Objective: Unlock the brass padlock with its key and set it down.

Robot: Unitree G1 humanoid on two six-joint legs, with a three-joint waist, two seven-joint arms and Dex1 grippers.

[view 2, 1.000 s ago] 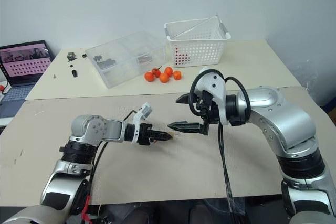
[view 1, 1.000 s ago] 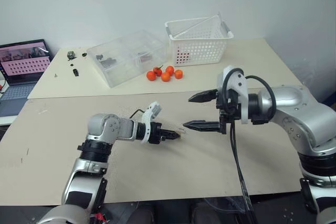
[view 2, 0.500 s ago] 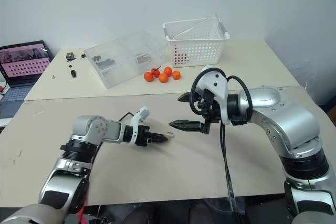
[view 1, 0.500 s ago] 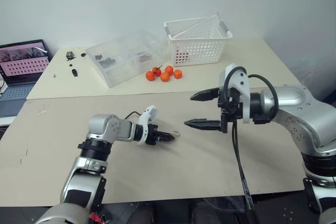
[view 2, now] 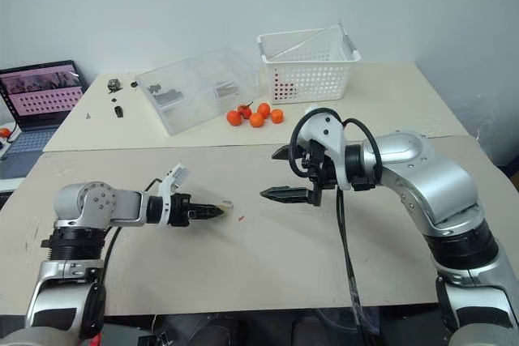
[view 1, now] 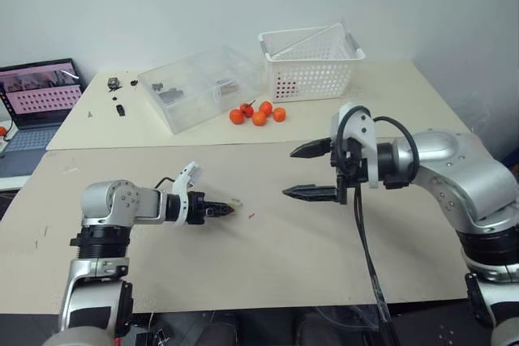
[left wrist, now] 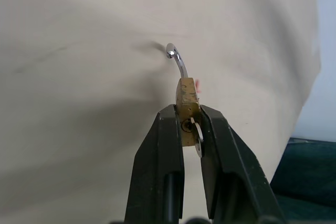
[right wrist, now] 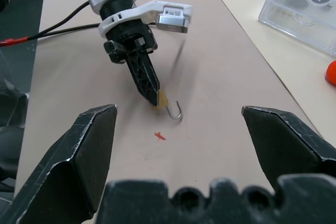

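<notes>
Left gripper [left wrist: 190,124] pinching padlock [left wrist: 187,109] at its fingertips, shackle [left wrist: 177,62] swung open and pointing away over tabletop [view 1: 324,241], key [left wrist: 197,139] sitting in lock, right gripper [view 1: 310,171] spread wide, hovering apart from padlock

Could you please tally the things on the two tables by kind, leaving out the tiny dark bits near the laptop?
Padlock: 1, in the left gripper
Key: 1, in the padlock
Orange fruits: 4 or 5; they overlap
Clear box: 1
White basket: 1
Laptop: 1
Total: 9 or 10
</notes>
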